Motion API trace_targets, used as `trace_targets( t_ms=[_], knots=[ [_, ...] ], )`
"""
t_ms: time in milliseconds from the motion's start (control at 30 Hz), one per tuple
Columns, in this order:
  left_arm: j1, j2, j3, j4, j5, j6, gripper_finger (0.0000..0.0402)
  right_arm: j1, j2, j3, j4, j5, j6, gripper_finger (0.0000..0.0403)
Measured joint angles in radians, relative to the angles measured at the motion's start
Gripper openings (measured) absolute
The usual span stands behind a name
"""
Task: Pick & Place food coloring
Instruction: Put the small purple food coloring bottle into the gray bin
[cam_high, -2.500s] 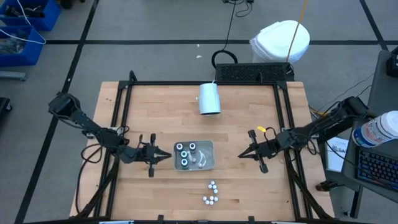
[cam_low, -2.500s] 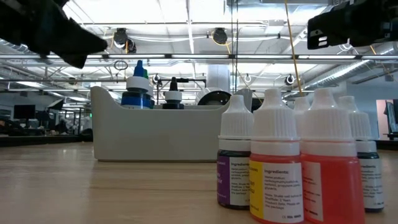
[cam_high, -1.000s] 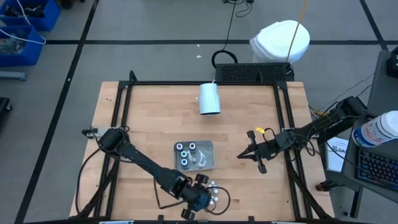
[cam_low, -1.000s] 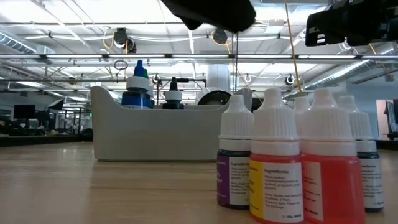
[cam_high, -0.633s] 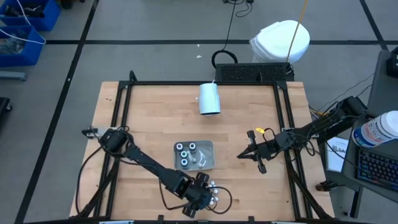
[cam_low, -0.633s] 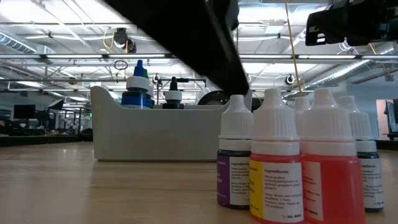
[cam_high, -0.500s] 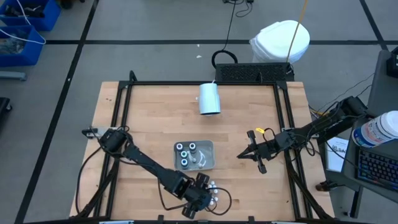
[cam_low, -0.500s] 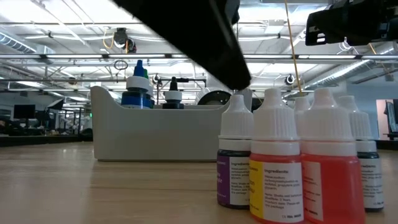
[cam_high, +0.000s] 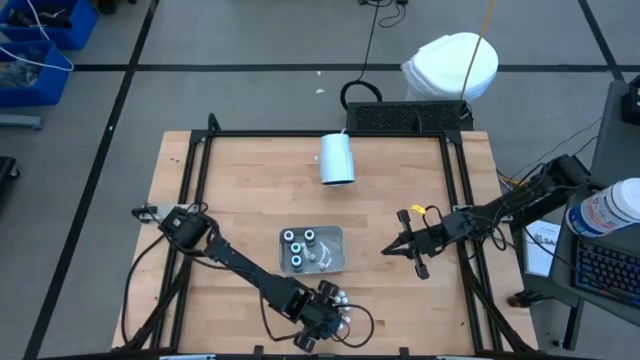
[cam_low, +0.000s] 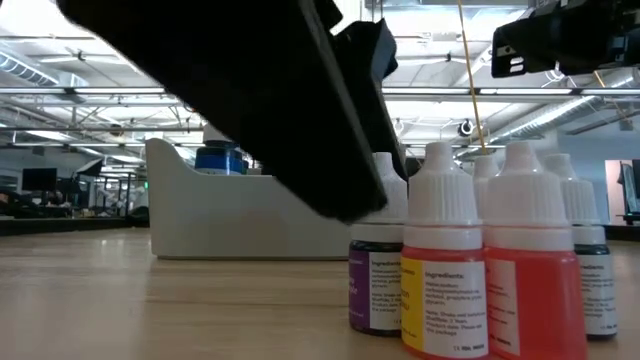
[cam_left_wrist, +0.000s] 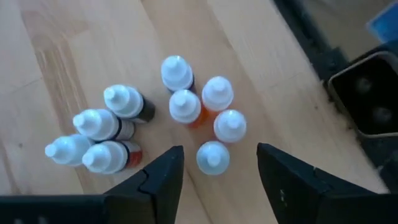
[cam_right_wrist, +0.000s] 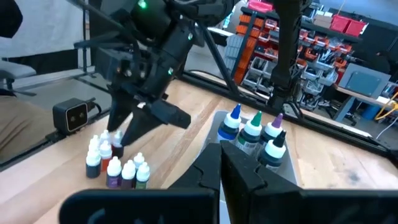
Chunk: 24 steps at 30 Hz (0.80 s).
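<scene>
Wooden bench (cam_high: 250, 180), one. Small food coloring bottles (cam_left_wrist: 186, 106), white-capped, nine seen from the left wrist, standing in two tight clusters on the bench near its front edge. Left hand (cam_left_wrist: 214, 171): poised directly above the clusters, fingers about half open with one bottle (cam_left_wrist: 212, 157) between them, not gripped. Grey tray (cam_high: 335, 262), mid-bench, well apart from the clusters, holding wider bottles (cam_right_wrist: 252, 134) with coloured tips. White cup (cam_high: 336, 158), lying toward the back of the bench. Right hand (cam_high: 386, 250): right of the tray, fingers closed together, holding nothing.
</scene>
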Motion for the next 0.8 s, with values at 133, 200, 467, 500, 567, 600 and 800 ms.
trace_targets(
  t_ms=[133, 200, 467, 500, 567, 600, 800],
  knots=[
    [0.000, 0.000, 0.000, 0.004, -0.001, 0.001, 0.0195, 0.000, 0.000, 0.000, 0.002, 0.000, 0.002, 0.0000],
    [0.000, 0.000, 0.000, 0.005, 0.000, 0.006, 0.0184, 0.000, 0.000, 0.000, -0.001, 0.000, 0.006, 0.0000],
    [0.001, 0.000, 0.000, 0.009, -0.004, 0.003, 0.0113, 0.000, 0.000, 0.000, 0.000, 0.000, 0.009, 0.0000],
    [0.001, 0.000, 0.000, 0.010, -0.006, 0.003, 0.0104, 0.000, 0.000, 0.000, 0.000, 0.000, 0.009, 0.0000],
    [0.001, 0.000, 0.000, 0.009, -0.007, 0.004, 0.0089, 0.000, 0.000, 0.000, 0.000, 0.000, 0.009, 0.0000],
    [0.001, 0.000, 0.000, 0.008, -0.006, 0.004, 0.0082, 0.000, 0.000, 0.000, 0.000, 0.000, 0.008, 0.0000],
    [0.002, -0.001, 0.000, -0.006, -0.008, 0.002, 0.0055, 0.000, 0.000, 0.000, 0.000, 0.000, 0.008, 0.0000]
  ],
)
